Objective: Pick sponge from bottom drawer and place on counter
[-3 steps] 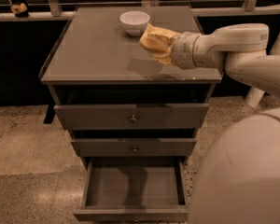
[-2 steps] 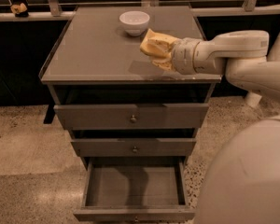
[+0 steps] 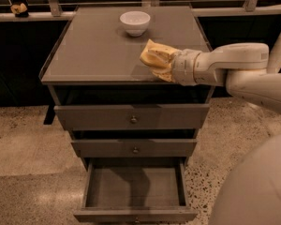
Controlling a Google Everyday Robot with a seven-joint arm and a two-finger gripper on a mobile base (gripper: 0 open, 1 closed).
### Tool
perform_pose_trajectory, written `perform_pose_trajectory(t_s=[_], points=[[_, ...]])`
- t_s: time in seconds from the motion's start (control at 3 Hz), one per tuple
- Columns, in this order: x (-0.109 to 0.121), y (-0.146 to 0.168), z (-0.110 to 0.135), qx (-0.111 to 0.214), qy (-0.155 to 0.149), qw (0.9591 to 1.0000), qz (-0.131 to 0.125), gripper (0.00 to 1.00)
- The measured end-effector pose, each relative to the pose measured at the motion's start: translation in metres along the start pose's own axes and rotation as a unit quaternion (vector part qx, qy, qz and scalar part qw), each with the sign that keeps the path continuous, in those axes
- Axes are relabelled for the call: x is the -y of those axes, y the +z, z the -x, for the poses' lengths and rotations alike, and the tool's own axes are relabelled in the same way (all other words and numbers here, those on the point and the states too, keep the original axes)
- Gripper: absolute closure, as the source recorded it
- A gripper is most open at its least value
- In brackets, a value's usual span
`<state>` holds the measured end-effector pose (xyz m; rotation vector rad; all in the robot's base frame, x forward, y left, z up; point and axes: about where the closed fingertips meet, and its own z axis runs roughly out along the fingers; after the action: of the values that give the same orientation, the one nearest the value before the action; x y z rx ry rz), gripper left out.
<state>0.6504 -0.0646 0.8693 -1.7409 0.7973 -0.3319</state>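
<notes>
Lowered jaws hold sponge (image 3: 154, 58) over counter (image 3: 96, 50).

A smooth cream-white tubular arm (image 3: 234, 62) was seen at the right, ended by a ribbed white wrist collar (image 3: 185, 68) and a white gripper (image 3: 152, 57) above the near right of the grey-brown counter (image 3: 98, 50). A large rounded white shell (image 3: 257, 186) was seen nearest.

My white gripper (image 3: 152, 59), on my glossy white arm (image 3: 227, 63), over the right front of the plain grey-brown flat square counter (image 3: 93, 50). Round white bowl (image 3: 135, 22). Grey-brown bottom drawer (image 3: 131, 189). Beige speckled stone floor (image 3: 23, 144).
</notes>
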Motion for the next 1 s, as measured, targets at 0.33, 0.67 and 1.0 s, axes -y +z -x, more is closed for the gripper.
perform_pose_trajectory(t_s=[0.33,0.67,1.0], points=[[0.02,0.007,-0.018,-0.007,-0.001,1.0,-0.001,1.0],[0.043,0.023,-0.052,-0.012,0.01,0.9999,0.002,1.0],[0.026,0.042,-0.066,0.003,0.031,0.9994,0.017,1.0]])
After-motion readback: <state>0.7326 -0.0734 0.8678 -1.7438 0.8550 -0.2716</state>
